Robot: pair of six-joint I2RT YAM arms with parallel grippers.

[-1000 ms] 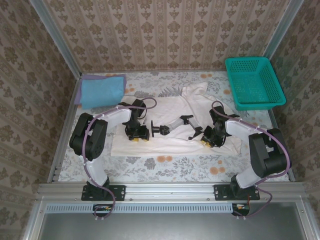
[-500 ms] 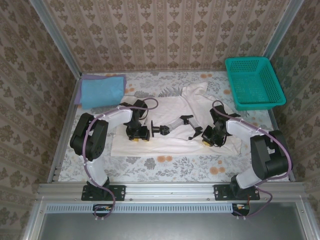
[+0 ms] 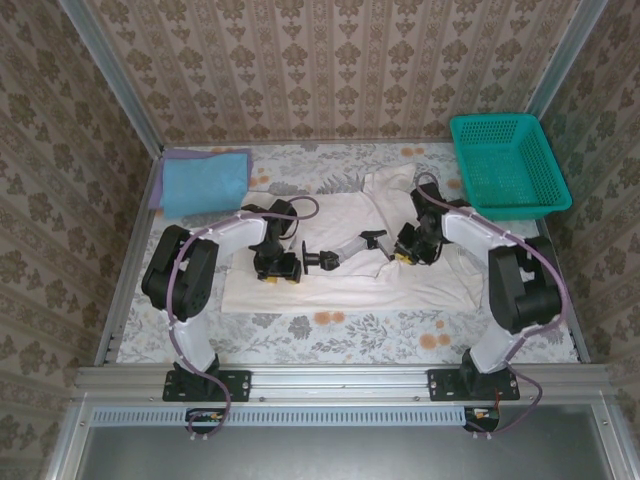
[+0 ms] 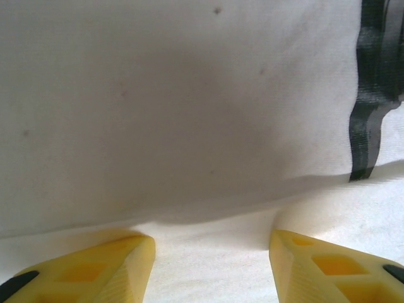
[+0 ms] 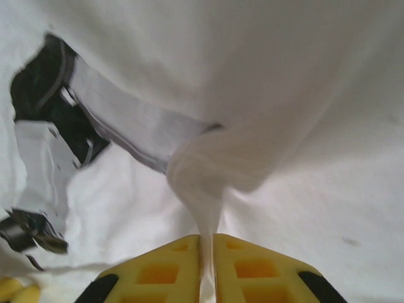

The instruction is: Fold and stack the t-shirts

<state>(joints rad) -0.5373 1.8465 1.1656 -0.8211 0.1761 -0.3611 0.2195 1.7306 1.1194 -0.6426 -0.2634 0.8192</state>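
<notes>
L gripper (image 4: 211, 247): jaws apart over off-white t-shirt (image 3: 335, 285), nothing held. R gripper (image 5: 207, 249): clamped on raised fold of same shirt.

No words, numbers or brand marks that I can read from here. The off-white t-shirt (image 3: 330, 288) carries a black and grey print (image 3: 345, 247), but even close up in the right wrist view it is only dark shapes, no letters
</notes>
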